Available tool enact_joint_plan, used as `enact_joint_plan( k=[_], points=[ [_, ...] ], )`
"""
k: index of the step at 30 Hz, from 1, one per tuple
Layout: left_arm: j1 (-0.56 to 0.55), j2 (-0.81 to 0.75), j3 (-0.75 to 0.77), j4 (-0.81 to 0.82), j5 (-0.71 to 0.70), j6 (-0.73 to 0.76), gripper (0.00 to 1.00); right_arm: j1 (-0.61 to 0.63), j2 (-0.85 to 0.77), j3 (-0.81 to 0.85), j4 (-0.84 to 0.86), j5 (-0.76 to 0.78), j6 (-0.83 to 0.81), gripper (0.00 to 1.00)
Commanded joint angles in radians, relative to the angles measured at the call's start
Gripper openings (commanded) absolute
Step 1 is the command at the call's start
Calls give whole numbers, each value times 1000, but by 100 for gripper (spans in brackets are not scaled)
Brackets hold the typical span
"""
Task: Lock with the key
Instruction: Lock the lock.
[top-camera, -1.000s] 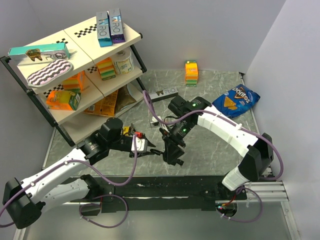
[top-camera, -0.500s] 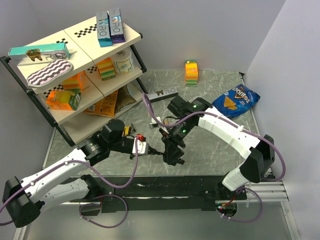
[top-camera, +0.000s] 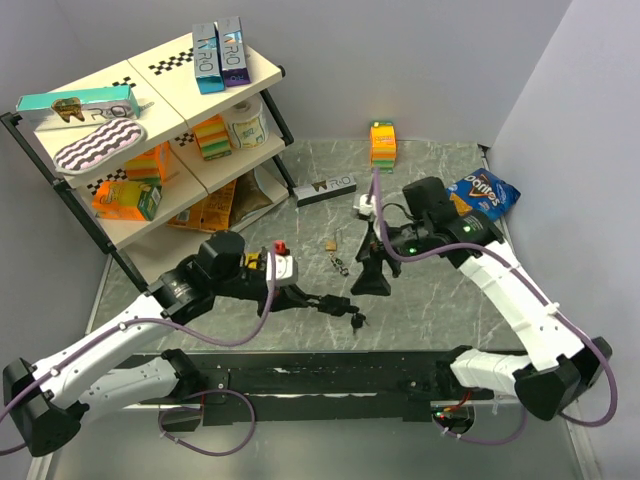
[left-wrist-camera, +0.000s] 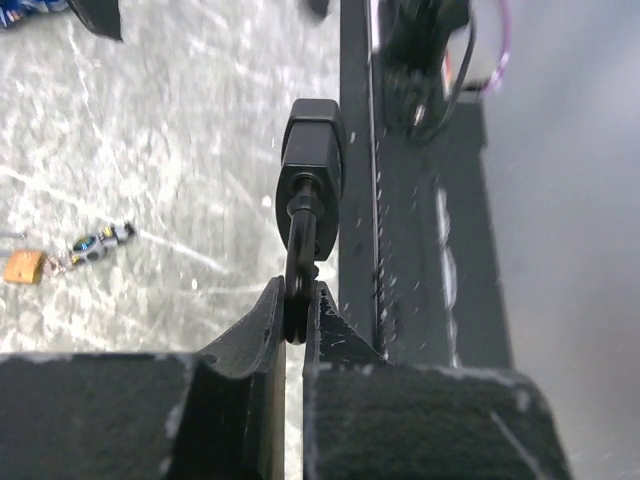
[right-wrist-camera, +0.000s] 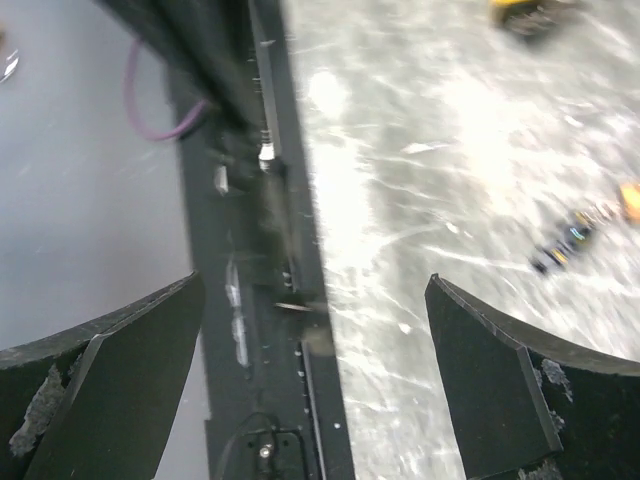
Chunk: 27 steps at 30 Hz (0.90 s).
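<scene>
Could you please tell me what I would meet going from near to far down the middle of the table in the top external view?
The dark padlock, held by its shackle in the left gripper → key bunch → black RIO box → orange and green carton.

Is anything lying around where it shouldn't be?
Yes. The key lies loose on the table, in neither hand. The left hand pinches a black padlock by its shackle, and the right hand is open and empty. For a locking job, the key looks left out.
</scene>
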Motion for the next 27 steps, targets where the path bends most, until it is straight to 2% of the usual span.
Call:
enact_joint_plan(
  k=[1,5,12,21,24,27],
  points=[
    [34,-2,104,133,104,-197,1,-55,-93,-80,103,-41,-13,100],
    [55,30,136,155,129,-295,1,-55,-143,-116,84,-107,-92,100],
    [75,73,165,189,142,-400,1,-46,-169,-126,106,-181,-88,100],
    [83,86,170,276,161,-513,1,38,-126,-154,176,-116,-54,99],
    [83,86,162,293,167,-541,1,43,-109,-162,187,-124,-60,93],
    [85,84,157,313,170,-559,1,43,-101,-166,216,-133,-39,84]
  ],
)
